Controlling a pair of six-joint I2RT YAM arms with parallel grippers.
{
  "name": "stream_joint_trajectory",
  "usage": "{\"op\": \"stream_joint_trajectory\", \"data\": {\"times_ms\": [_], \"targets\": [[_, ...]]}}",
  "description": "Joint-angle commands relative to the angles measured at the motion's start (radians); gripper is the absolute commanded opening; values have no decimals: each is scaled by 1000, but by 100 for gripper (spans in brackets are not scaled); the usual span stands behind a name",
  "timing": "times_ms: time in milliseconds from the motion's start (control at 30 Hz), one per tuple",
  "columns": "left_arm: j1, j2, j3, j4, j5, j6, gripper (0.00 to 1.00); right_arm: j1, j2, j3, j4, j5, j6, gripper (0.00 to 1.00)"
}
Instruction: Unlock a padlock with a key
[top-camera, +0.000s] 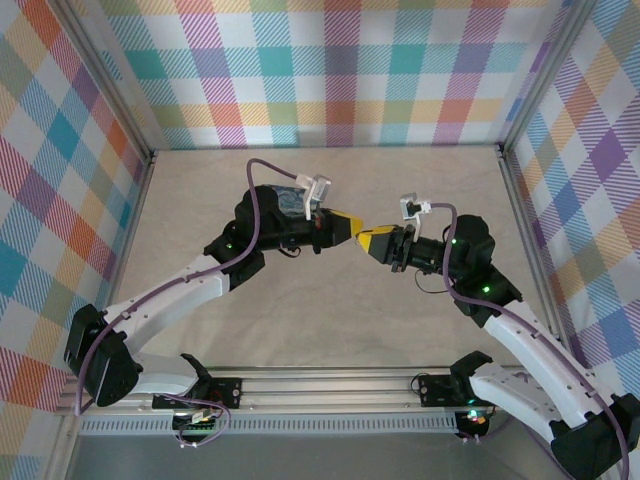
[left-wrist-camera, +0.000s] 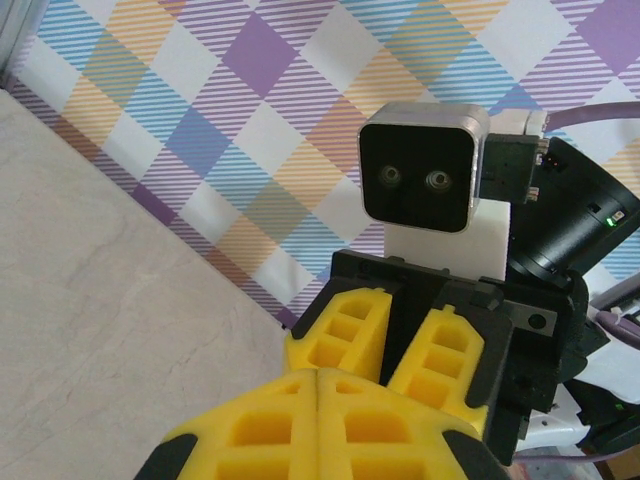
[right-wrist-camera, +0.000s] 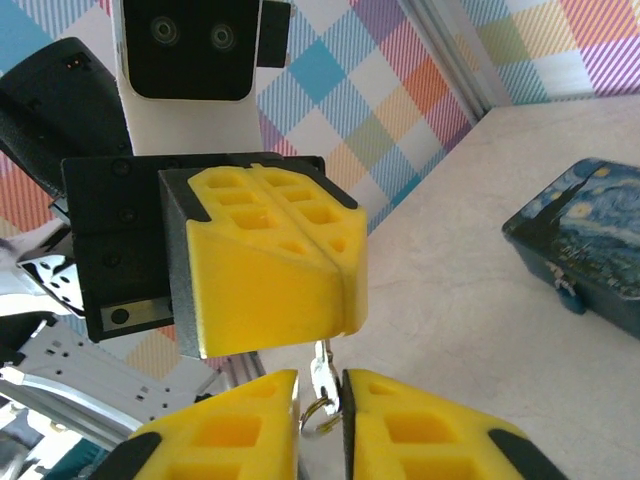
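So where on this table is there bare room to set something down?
Bare table between the arms near the rail, and along the back wall. Crowded mid-table: left gripper and right gripper meet, painted tin by the left wrist.

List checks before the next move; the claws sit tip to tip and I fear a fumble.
1. Small silver metal key held in right claw: not ok, claw open around it.
2. Left claw shut: ok.
3. Left claw gripping key: ok.
4. Blue-and-yellow painted rectangular tin lid closed: ok.
5. Tiny dark metal padlock on tin's front, keyhole facing: cannot tell.
6. Key at padlock: not ok, well apart.
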Motion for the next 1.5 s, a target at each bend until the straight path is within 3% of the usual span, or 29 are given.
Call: {"op": "stream_joint_trajectory", "data": {"times_ms": [0, 267, 1100, 1167, 1300, 1467], "targets": [[-12, -21, 24, 23, -14, -1, 0, 7, 12, 24, 56, -47, 22, 23], [-13, -28, 17, 24, -26, -1, 0, 6, 41, 23, 77, -70, 39, 24], [-13, -45, 3, 8, -71, 8, 0, 6, 3, 9, 28, -29, 19, 0], [-13, -50, 4, -15, -88, 19, 11, 6, -8, 12, -4, -12, 0, 0], [-12, -58, 48, -192, -206, 78, 50, 6, -23, 25, -138, 34, -67, 0], [-10, -54, 90, -359, -351, 135, 73, 6, -48, 30, -309, 125, -144, 0]]}}
